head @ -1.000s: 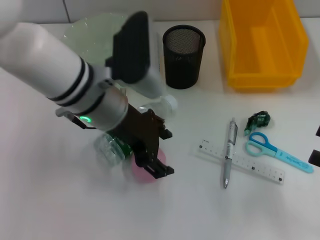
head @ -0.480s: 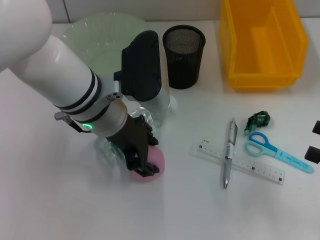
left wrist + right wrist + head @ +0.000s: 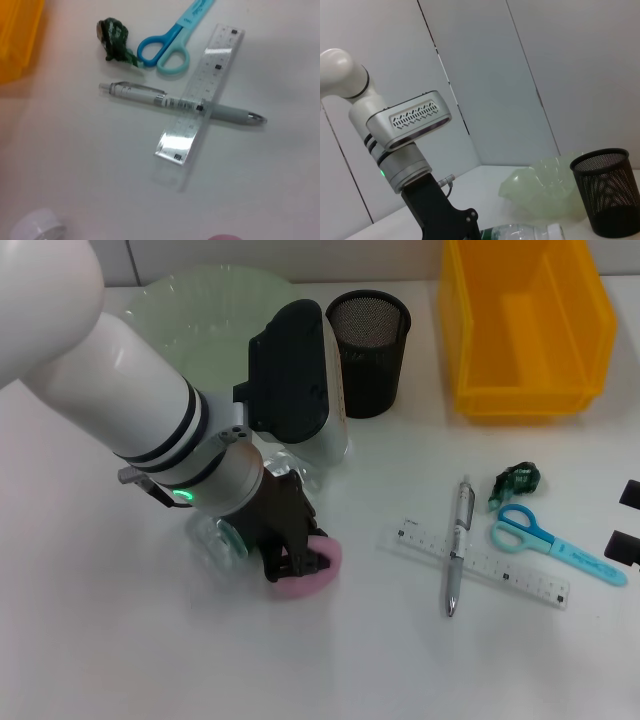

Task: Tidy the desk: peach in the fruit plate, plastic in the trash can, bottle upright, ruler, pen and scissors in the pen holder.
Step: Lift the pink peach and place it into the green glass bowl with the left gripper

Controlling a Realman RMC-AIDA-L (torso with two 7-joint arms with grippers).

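The pink peach point(image 3: 318, 574) lies on the white table in the head view, and my left gripper point(image 3: 295, 558) is down on it with its black fingers closed around it. A sliver of the peach point(image 3: 225, 237) shows in the left wrist view. The clear bottle point(image 3: 215, 537) lies on its side under the left arm; its cap point(image 3: 37, 227) shows in the left wrist view. The pen point(image 3: 458, 545) lies across the clear ruler point(image 3: 490, 563), beside the blue scissors point(image 3: 550, 540) and the green plastic scrap point(image 3: 518, 478). My right gripper point(image 3: 628, 523) is open at the right edge.
The green glass fruit plate point(image 3: 205, 315) stands at the back left, partly behind the left arm. The black mesh pen holder point(image 3: 368, 350) is next to it. The yellow bin point(image 3: 525, 325) stands at the back right.
My left gripper came down from above the bottle onto the peach and closed on it. The peach shifted slightly to the right. The right gripper barely moved.
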